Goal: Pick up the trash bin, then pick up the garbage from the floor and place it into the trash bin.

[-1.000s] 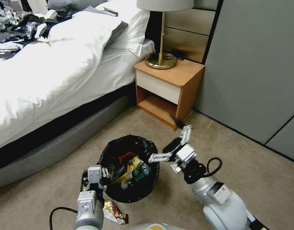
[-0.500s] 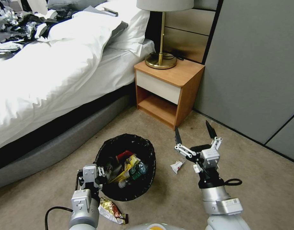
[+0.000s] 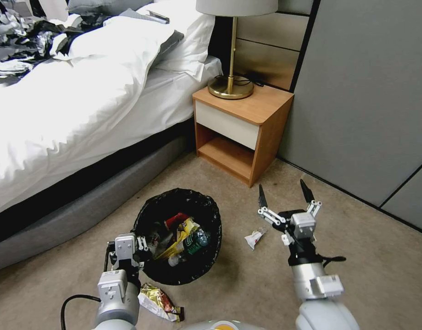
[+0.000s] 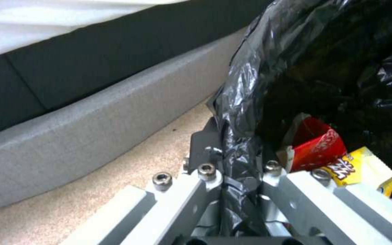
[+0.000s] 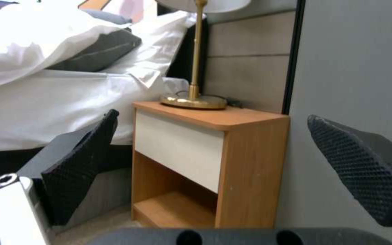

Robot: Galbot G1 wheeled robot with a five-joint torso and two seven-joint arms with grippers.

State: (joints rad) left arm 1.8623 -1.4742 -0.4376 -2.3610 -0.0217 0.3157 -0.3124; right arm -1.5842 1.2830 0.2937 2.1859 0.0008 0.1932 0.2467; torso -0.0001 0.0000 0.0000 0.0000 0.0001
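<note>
The trash bin (image 3: pixel 176 275) with its black bag liner is held above the carpet beside the bed, holding a green-labelled bottle (image 3: pixel 192 242), a yellow wrapper and a red packet (image 4: pixel 318 148). My left gripper (image 3: pixel 133 247) is shut on the bin's left rim, pinching the liner (image 4: pixel 237 160). My right gripper (image 3: pixel 283 192) hovers open to the right of the bin, its fingertips pointing at the nightstand. A small white and red packet (image 3: pixel 255 238) lies on the floor just left of that gripper. A shiny snack wrapper (image 3: pixel 158 302) lies by my left arm.
A wooden nightstand (image 3: pixel 241 130) with a brass lamp (image 3: pixel 230 87) stands behind the right gripper. The bed (image 3: pixel 73 114) with its grey base runs along the left. A grey wall panel (image 3: pixel 371 101) closes off the right. Bare carpet (image 3: pixel 385 266) lies to the right.
My right gripper swung away from over the bin to the right and turned its open fingers toward the nightstand, uncovering the white and red packet. The bin and left gripper shifted slightly left.
</note>
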